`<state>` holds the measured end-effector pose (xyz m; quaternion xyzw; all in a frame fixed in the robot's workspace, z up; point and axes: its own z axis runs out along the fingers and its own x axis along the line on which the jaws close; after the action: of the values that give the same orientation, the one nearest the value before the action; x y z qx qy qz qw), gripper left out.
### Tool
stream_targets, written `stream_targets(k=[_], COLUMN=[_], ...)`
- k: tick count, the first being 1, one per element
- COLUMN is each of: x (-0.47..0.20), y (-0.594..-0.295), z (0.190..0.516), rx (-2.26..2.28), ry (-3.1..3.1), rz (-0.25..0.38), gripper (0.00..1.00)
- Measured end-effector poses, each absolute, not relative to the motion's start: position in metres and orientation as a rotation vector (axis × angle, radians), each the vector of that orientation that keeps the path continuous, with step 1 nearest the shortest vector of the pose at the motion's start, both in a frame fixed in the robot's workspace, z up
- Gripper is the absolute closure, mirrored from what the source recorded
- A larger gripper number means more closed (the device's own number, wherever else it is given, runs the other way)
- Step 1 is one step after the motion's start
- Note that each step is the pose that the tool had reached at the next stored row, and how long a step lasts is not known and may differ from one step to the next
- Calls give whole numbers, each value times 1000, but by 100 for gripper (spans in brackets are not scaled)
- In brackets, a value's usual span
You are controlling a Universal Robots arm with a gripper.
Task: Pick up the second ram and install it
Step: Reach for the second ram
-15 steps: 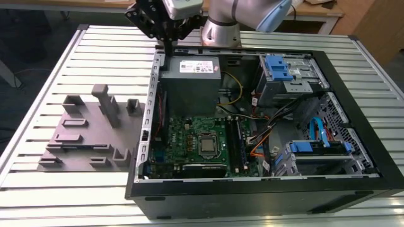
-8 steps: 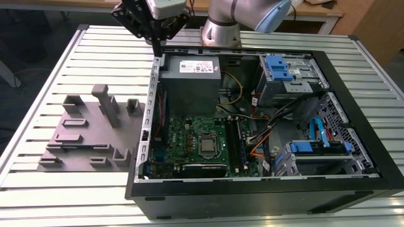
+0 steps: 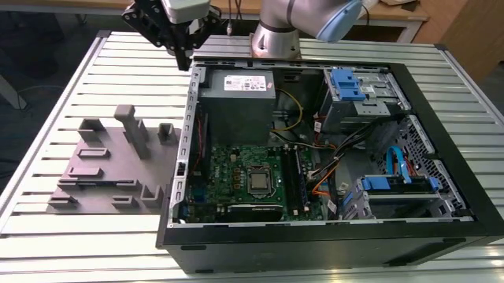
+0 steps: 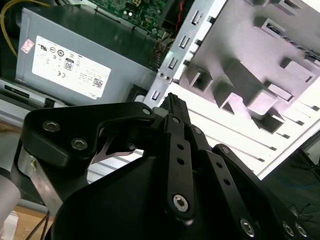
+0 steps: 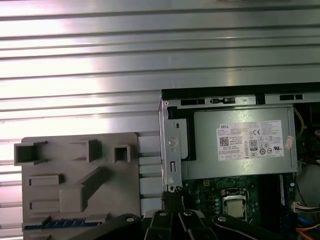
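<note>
The second ram (image 5: 65, 222) is a thin blue-black stick held on its long edge in slotted holders on the grey plastic tray (image 5: 55, 200). In the exterior view it shows as a dark strip (image 3: 98, 183) on that tray (image 3: 110, 168), towards the view's left. My gripper (image 3: 183, 61) hangs high over the far left corner of the open computer case (image 3: 315, 236), well away from the stick. Both wrist views show its black fingers together (image 4: 171, 102) with nothing between them. The green motherboard (image 3: 236, 174) lies inside the case with long black slots (image 3: 301, 177) beside the processor socket.
The grey power supply (image 3: 240, 94) sits at the far end of the case, and blue drive brackets (image 3: 346, 85) and loose cables (image 3: 334, 159) lie on the exterior view's right. Upright grey blocks (image 3: 134, 132) rise from the tray. The case and tray stand on a slatted metal table (image 3: 47, 236).
</note>
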<state>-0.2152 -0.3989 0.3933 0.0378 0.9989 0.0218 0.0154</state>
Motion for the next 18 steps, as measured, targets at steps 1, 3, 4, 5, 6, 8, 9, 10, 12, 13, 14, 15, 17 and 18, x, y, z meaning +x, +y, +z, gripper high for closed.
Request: stream_targets(k=[1,3,4,5,6,8,9,10,12,13,14,15,17,18], x=[-218,-224,-227,-231,-235,-243,-247,-251,-258,-262,-265,-269,-276,-279], y=[-399,-399,-399,-399,-399,-399,-399,-399,-399,-399,-399,-399,-399,-399], z=[393,393,393,393,393,393,393,393,393,393,393,393,393,393], rx=[117,118,118,118,117,118,118,118,117,118,118,118,117,117], ry=[3108,3108,3108,3108,3107,3107,3107,3106,3106,3106,3106,3106,3106,3106], rz=[68,68,68,68,68,68,68,68,68,68,68,68,68,68], gripper=[89,89,89,89,89,89,89,89,89,89,89,89,89,89])
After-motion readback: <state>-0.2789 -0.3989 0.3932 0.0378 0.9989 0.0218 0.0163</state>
